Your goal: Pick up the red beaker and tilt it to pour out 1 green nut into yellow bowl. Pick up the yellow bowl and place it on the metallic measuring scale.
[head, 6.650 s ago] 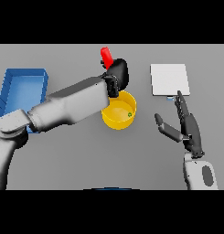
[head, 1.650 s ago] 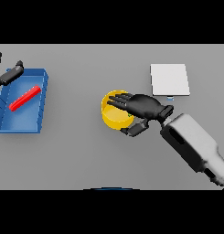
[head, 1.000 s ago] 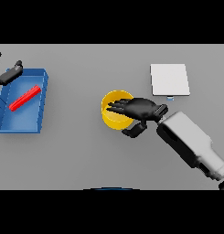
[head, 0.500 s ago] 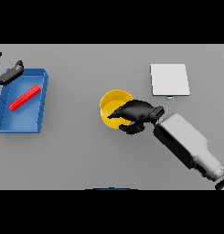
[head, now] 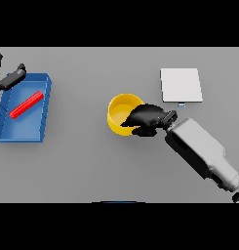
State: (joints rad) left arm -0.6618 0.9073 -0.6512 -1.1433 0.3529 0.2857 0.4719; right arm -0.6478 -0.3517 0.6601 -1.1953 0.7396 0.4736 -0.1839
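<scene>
The round yellow bowl (head: 122, 113) sat upright mid-table, its right rim clasped by the right hand's (head: 146, 119) curled fingers.

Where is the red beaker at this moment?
In the head view, the red beaker lies on its side inside the blue tray at the table's left, well left of the yellow bowl.

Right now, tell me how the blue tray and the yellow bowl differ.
The blue tray is rectangular and shallow, at the table's left edge; the yellow bowl is round, near the middle. The tray holds the red beaker lying flat; the bowl's contents can't be made out. Only the bowl is gripped, by the right hand. Both rest on the table.
</scene>
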